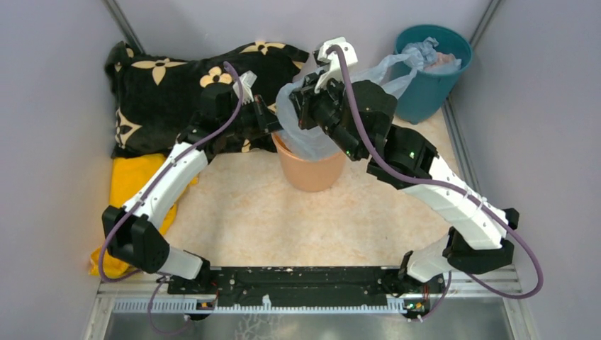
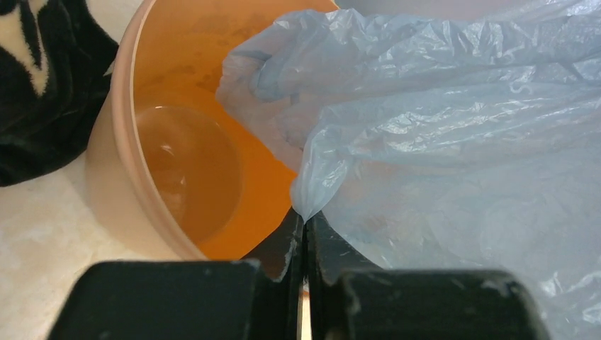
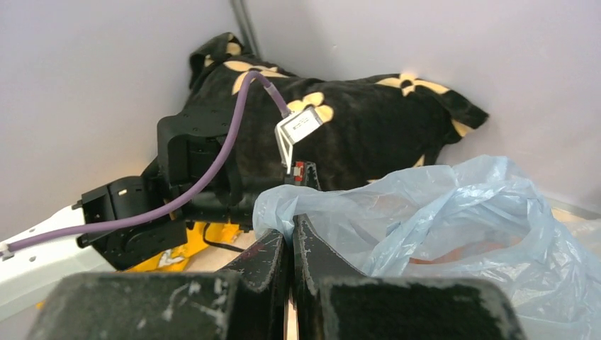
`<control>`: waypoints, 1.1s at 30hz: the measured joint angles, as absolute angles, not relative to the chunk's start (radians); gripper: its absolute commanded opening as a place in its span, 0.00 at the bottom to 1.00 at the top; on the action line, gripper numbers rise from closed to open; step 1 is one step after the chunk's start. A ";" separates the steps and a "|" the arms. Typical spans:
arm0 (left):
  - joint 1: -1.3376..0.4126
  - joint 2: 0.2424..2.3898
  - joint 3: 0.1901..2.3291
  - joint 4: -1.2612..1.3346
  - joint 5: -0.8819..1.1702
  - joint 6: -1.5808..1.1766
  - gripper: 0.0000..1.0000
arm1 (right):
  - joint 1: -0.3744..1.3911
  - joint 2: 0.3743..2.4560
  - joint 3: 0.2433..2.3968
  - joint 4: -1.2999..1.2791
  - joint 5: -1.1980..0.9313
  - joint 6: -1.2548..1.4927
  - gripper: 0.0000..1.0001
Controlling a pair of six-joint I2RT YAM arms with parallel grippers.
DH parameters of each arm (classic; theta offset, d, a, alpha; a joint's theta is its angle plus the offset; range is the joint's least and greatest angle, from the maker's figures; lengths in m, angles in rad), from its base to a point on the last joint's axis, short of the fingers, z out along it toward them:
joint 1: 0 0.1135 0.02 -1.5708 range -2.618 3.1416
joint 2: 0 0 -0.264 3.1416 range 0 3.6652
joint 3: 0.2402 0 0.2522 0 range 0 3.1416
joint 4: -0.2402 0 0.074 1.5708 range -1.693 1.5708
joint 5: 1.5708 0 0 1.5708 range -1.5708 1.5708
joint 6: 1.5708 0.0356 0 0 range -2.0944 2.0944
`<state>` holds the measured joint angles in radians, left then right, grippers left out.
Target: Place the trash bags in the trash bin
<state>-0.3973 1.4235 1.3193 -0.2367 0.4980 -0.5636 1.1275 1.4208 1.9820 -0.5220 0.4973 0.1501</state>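
The peach-orange trash bin [image 1: 310, 170] stands mid-table. A pale blue trash bag [image 1: 305, 134] hangs over its mouth, partly inside. My left gripper [image 1: 275, 125] is at the bin's left rim, shut on the bag's edge. In the left wrist view the gripper [image 2: 305, 216] pinches the film [image 2: 453, 142] above the bin's open inside [image 2: 184, 170]. My right gripper [image 1: 301, 99] is above the bin's far rim. In the right wrist view this gripper [image 3: 289, 227] is shut on the bag's edge [image 3: 439, 212]. A bag handle stretches toward the teal bucket.
A dark teal bucket [image 1: 429, 71] with more blue film and something pale inside stands at the back right. A black cushion with cream flowers [image 1: 184, 85] lies at the back left, with a yellow cloth [image 1: 131, 191] in front of it. Grey walls enclose the table.
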 measured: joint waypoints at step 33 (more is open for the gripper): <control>-0.379 1.324 1.397 -0.404 0.525 -0.475 0.44 | 0.769 1.707 2.204 -0.612 0.418 0.121 0.00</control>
<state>-0.3790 1.3243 1.3968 -0.4038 0.5251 -0.4747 0.7689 1.7073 2.2044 -0.6125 0.4183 0.1211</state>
